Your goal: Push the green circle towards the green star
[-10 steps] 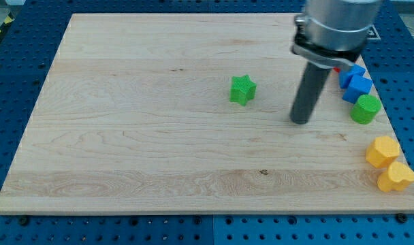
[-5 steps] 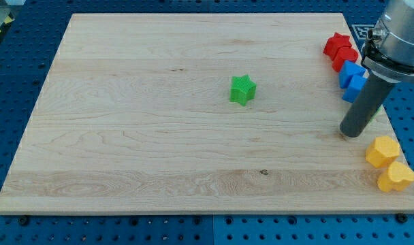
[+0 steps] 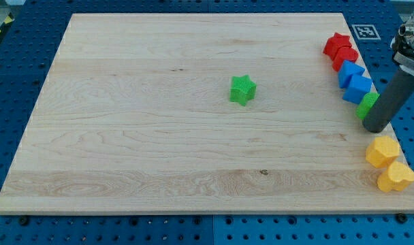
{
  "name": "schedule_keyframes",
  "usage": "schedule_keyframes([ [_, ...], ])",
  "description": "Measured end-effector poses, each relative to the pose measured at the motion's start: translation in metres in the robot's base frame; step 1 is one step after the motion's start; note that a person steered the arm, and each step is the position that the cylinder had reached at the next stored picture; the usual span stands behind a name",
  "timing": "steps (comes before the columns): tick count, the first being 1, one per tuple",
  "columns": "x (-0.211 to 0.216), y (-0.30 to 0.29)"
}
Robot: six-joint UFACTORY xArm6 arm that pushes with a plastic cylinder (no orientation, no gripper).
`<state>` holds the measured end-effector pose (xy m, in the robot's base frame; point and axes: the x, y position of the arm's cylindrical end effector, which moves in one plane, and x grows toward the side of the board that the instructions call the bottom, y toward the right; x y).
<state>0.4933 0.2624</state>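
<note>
The green star (image 3: 242,89) lies near the middle of the wooden board (image 3: 159,136). The green circle (image 3: 366,104) sits at the board's right edge, mostly hidden behind my rod; only its left part shows. My tip (image 3: 374,127) is at the right edge, just in front of the green circle and touching or nearly touching it, far to the right of the green star.
Two red blocks (image 3: 340,49) sit at the top right, two blue blocks (image 3: 355,79) just below them. Two yellow blocks (image 3: 387,163) lie at the bottom right, just below my tip. A blue pegboard surrounds the board.
My rod has swept right, from the board's right-centre to its right edge, and now covers most of the green circle. The green circle has shifted slightly right; no other block has visibly moved.
</note>
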Motion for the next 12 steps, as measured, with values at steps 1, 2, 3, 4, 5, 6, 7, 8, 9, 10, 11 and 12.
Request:
schedule_keyframes([
  [1, 0.000, 0.017],
  [2, 0.000, 0.034],
  [3, -0.002, 0.046],
  [4, -0.016, 0.051],
  [5, -0.017, 0.049],
  [6, -0.020, 0.038],
  [7, -0.020, 0.037],
  [8, -0.020, 0.025],
  [9, -0.020, 0.013],
  [10, -0.020, 0.007],
  [11, -0.020, 0.007],
  [12, -0.020, 0.013],
])
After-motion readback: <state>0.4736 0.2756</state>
